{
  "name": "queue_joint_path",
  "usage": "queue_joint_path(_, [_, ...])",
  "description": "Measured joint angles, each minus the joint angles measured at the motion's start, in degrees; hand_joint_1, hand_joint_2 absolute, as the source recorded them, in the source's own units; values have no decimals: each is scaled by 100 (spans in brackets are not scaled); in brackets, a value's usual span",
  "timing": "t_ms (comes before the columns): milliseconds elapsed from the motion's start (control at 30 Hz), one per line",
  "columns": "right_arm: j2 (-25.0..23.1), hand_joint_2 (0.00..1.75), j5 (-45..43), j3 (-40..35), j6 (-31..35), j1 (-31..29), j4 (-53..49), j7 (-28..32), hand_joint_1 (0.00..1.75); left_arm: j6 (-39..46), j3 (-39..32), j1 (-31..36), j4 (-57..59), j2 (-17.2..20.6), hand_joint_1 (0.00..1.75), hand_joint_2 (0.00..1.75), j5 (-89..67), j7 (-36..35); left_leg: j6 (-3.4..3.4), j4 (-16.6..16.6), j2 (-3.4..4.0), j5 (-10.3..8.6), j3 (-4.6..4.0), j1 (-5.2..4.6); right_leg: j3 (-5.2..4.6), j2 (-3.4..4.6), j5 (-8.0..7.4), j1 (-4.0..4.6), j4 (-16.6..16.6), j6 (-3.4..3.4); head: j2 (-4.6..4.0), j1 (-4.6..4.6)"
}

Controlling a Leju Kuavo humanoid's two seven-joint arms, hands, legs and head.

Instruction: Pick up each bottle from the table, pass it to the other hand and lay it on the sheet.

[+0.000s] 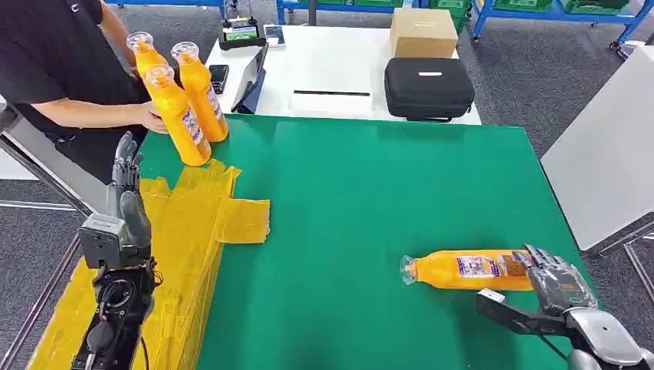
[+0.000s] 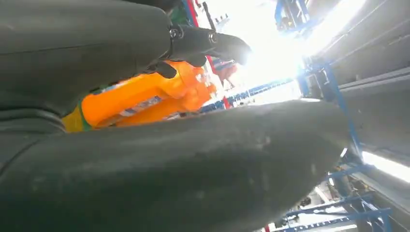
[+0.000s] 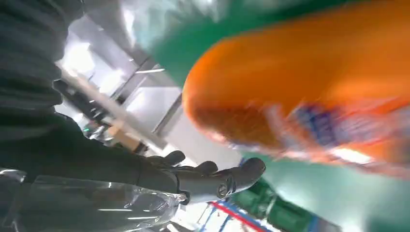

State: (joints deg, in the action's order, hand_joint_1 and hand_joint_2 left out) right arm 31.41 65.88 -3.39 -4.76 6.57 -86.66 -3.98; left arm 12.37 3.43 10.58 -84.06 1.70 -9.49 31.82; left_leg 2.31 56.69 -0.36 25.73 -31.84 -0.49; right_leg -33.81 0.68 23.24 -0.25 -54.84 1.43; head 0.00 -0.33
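Just beyond your right robot hand [image 1: 557,284], one orange bottle [image 1: 470,270] lies on its side on the green counter [image 1: 370,200]. Its clear cap end points away from the hand toward the middle of the counter, and its base end sits right at the fingers, where a blue, white and orange label wraps the body. You see the fingers [image 1: 544,262] spread over that base end with the thumb held apart below it; whether they touch the bottle you cannot tell, and nothing is clamped yet. In the right wrist view the bottle [image 3: 309,82] is a blurred orange mass close ahead of the open dark fingers [image 3: 212,179].

Your left robot hand [image 1: 126,189] stands upright at the near left edge, fingers apart and holding nothing, over the yellow sheet [image 1: 193,231]. Ahead of it, past the far end of the sheet, three more orange bottles [image 1: 185,96] stand upright together, each with a clear cap and a blue-and-white label. A person's hand [image 1: 150,116] rests against them.
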Motion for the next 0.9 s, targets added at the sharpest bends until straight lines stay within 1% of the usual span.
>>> queue_joint_path(133, [74,175,61,-79,101,-207,288,22,0,-28,31,104,48,-33,0,0,22,-13,7,1,-7,-4,-2,-1,2,-2,-3,0,0,5,0,0])
queue_joint_path(500, [131,175,173,-242,247,-212,483,22,0,-33,66,86,81,-50,0,0,79,2,7,0,-5,-4,-9,0,-2,-2,-3,0,0,5,0,0])
queue_joint_path(600, [46,175,341,-339,323,-325,616,57,0,-44,76,26,83,-59,0,0,107,61,7,0,3,-4,-9,0,-5,0,-3,0,0,5,0,0])
queue_joint_path(800, [-188,175,339,-601,323,-521,889,186,0,-57,100,40,87,-101,0,0,107,79,7,0,-3,-5,-8,0,-3,-1,-3,0,0,5,0,0])
queue_joint_path(900, [-278,175,426,-758,330,-717,1046,212,0,-57,107,48,90,-118,0,0,109,81,7,0,12,-5,-6,2,-2,9,-4,1,0,4,0,0])
